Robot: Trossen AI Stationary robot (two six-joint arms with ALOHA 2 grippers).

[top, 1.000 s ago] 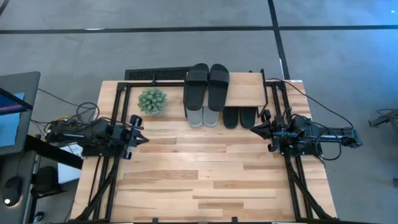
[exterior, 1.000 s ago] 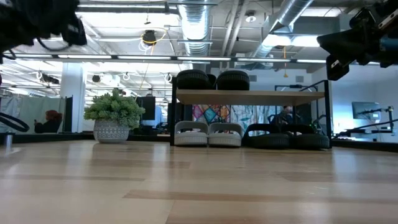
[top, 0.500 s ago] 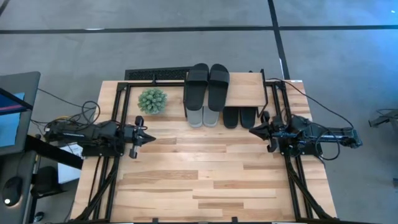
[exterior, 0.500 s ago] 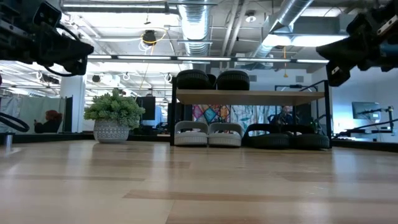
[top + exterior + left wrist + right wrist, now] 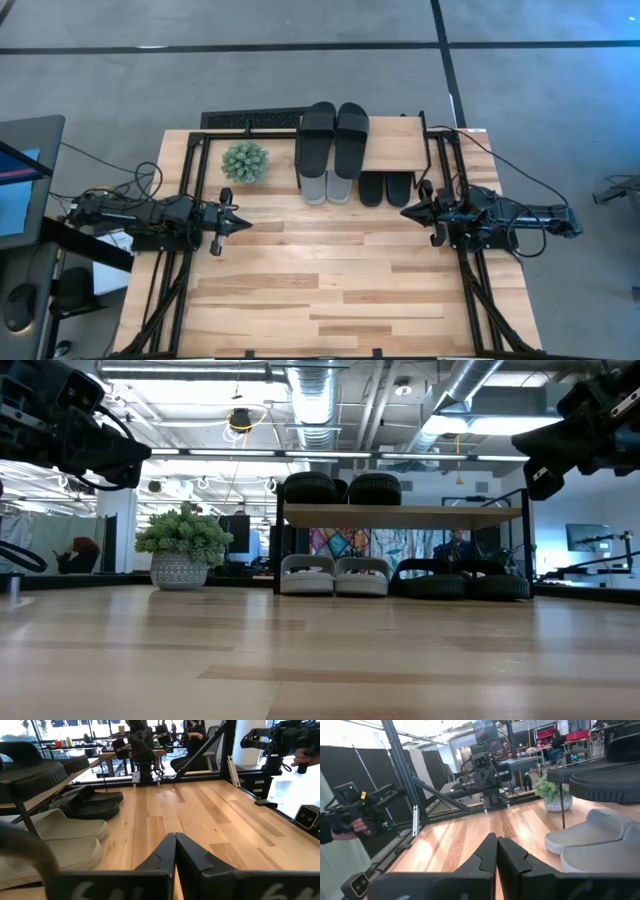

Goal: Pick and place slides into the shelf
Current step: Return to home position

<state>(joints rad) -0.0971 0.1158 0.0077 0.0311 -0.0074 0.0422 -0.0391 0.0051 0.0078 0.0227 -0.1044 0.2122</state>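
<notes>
The shelf holds one black pair on top, with the grey pair and, seemingly just beside it, a second black pair beneath. The left gripper and right gripper hover well apart, each with fingers pressed together.

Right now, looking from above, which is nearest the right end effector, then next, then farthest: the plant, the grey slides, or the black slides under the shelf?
From the right end effector:
1. Black slides, under the right end of the shelf, nearest.
2. Grey slides, farther left under the shelf.
3. Plant, left of the shelf, farthest.
</notes>
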